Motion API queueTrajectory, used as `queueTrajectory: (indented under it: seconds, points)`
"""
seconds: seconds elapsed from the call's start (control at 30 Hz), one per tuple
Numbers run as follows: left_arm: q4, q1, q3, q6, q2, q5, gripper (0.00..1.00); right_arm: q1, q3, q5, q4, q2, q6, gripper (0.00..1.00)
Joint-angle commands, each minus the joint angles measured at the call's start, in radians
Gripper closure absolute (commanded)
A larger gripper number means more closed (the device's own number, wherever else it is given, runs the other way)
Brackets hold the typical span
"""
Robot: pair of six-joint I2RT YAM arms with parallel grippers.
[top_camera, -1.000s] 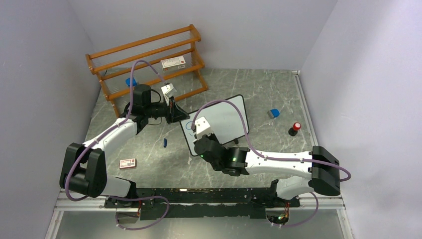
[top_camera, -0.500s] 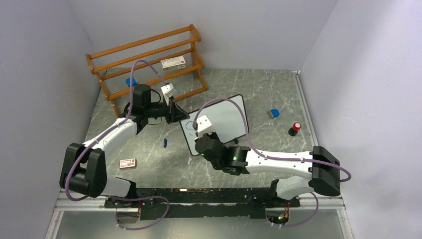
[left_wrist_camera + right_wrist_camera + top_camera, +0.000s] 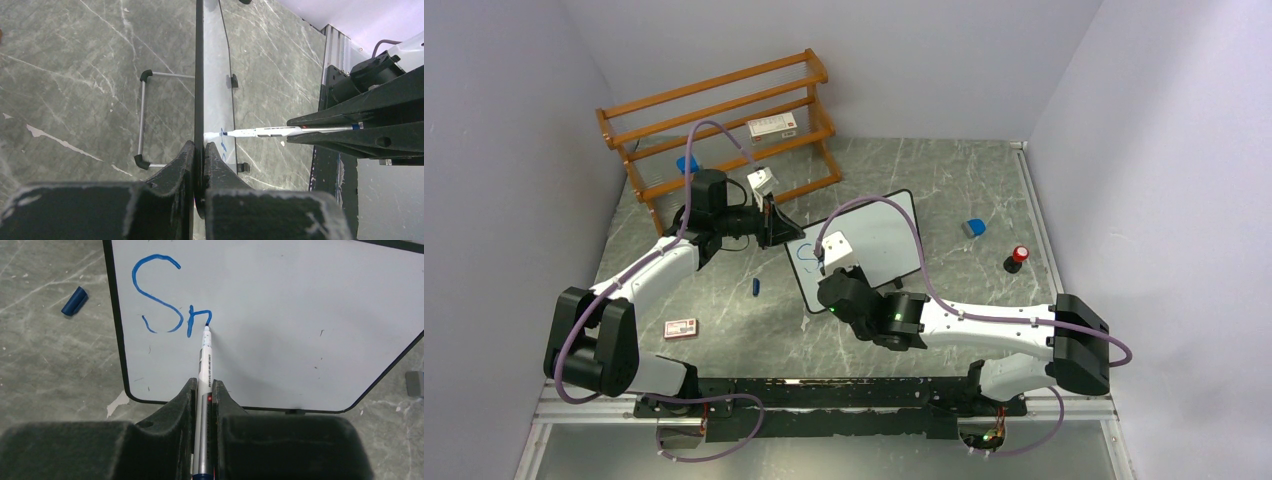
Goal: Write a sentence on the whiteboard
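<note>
Two pinches matter: your left gripper [image 3: 199, 150] is closed on the whiteboard's [image 3: 300, 315] left edge. Just right of that edge, the sentence [image 3: 160, 300] is only "S" plus a partial letter. Your right gripper [image 3: 204, 387] clamps the marker [image 3: 205, 360], its tip touching the whiteboard and its barrel pointing up it. The remaining strokes likely run rightward.
</note>
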State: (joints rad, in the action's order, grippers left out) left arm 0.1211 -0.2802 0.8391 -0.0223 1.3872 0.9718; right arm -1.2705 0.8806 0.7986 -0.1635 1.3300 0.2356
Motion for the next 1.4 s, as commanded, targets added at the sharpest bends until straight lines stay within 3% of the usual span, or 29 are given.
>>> queueTrajectory:
  seconds: [0.0,0.87,1.37]
  points:
    - [0.003,0.011,0.002,0.056,-0.017,0.014,0.95,0.009,-0.013,-0.021,-0.044,-0.01,0.04,1.0]
    - [-0.014,0.011,0.006,0.069,-0.017,0.007,0.95,0.008,-0.011,-0.034,-0.064,-0.006,0.045,1.0]
    - [-0.008,0.011,0.003,0.064,-0.017,0.013,0.95,0.01,-0.029,0.032,0.047,-0.026,0.01,1.0]
